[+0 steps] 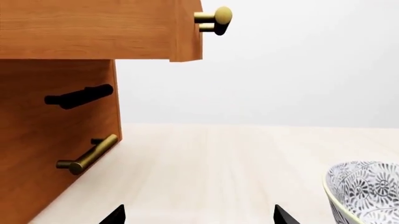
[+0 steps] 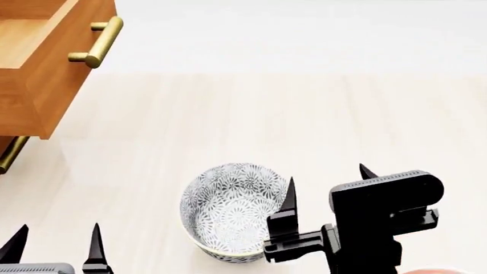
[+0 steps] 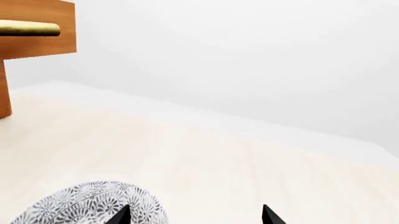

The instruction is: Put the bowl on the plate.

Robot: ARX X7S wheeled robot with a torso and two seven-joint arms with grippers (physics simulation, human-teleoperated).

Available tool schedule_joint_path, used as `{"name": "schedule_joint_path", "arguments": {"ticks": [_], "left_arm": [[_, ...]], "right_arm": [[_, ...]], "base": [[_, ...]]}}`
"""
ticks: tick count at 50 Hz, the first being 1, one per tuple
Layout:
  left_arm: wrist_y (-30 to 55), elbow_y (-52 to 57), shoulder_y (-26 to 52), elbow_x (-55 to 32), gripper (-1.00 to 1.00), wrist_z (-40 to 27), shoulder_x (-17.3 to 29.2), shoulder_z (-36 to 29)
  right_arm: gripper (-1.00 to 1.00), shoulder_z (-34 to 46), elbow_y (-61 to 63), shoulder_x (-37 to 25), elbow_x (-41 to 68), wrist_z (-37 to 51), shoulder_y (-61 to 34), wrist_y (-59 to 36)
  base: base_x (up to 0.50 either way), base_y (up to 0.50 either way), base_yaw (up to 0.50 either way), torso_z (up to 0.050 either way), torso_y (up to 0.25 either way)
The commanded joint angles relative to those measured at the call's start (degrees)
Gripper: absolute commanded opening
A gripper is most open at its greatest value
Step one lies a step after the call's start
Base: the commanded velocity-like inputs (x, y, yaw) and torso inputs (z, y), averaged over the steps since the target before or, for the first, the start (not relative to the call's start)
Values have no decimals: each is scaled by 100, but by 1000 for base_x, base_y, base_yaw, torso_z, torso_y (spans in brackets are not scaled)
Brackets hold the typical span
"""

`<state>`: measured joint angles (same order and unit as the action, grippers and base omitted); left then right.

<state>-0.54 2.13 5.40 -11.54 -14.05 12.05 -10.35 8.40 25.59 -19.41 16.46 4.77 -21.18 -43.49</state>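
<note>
The bowl (image 2: 228, 214), white with a dense grey-black floral pattern, stands upright on the pale wooden table (image 2: 304, 114). My right gripper (image 2: 327, 177) is open at the bowl's right side. One finger hangs over the right rim and the other stands clear of the bowl to the right. In the right wrist view the bowl (image 3: 81, 205) lies partly behind one fingertip of that gripper (image 3: 194, 215). My left gripper (image 2: 59, 231) is open and empty to the left of the bowl, which also shows at the edge of the left wrist view (image 1: 367, 191). The plate's edge shows at the bottom right of the head view.
A wooden cabinet stands at the far left with its upper drawer (image 2: 45, 63) pulled open over the table. The drawer's brass handle (image 2: 95, 43) sticks out, and a second brass handle (image 2: 11, 154) sits lower down. In the left wrist view the cabinet (image 1: 56, 140) is close by.
</note>
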Motion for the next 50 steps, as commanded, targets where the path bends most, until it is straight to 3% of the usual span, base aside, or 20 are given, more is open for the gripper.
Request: {"name": "schedule_joint_path", "arguments": {"ticks": [1,23,50], "left_arm": [[11,53,-1,-31,100,-41,29,-15],[60,148,-18,-55,100,-115,78,-82],[107,222,54,-71,100,-190,136,-155]], "right_arm": [[100,162,188,-104,581,-516,-929,-1049],[100,268,-265,-26,1343,-1218,-1758,-1791],[100,1355,-1515,29,1206,-1705,-2660,-2171]], "base": [[0,0,0,0,0],[0,0,0,0,0],[0,0,0,0,0]]}}
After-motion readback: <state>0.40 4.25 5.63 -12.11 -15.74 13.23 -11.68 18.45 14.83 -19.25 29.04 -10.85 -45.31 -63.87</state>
